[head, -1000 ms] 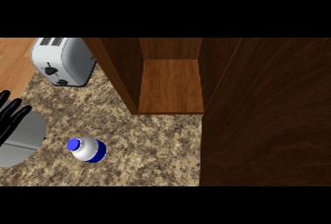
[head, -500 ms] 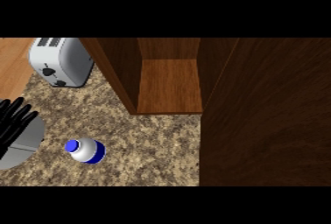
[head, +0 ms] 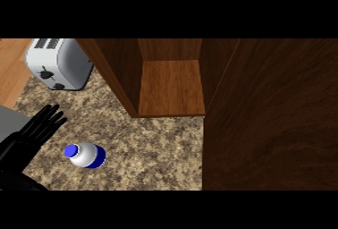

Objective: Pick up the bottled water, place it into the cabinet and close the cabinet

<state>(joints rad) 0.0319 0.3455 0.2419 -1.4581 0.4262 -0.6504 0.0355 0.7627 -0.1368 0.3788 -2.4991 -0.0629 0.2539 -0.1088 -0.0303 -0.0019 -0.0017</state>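
**Q:** What open room did the counter offer, and where were its edges?

**A:** The speckled stone counter point(head: 158, 147) lay bare between the bottle and a tall dark cabinet door point(head: 271, 116). That door stood open and filled the right side. A white toaster point(head: 59, 62) sat at the far left corner, close to the cabinet's left side. The counter's left edge met a strip of lighter wood beside the toaster.

**Q:** What could hold things, and what was inside?

**A:** The wooden cabinet point(head: 116, 76) stood at the back with its front open. Its shelf point(head: 171, 85) showed only bare wood grain.

**Q:** Where was the bottled water?

**A:** The bottled water point(head: 84, 155) stood on the counter at the lower left, seen almost from above. It was white with a blue cap and a blue band. It was well short of the cabinet opening, with bare counter between them.

**Q:** And the hands?

**A:** The left hand point(head: 30, 136) came in from the lower left. Its fingers point(head: 45, 118) were straight and slightly fanned, pointing towards the toaster. They held nothing. The bottle was just beside the hand, on its right, and not touching it. The right hand did not show.
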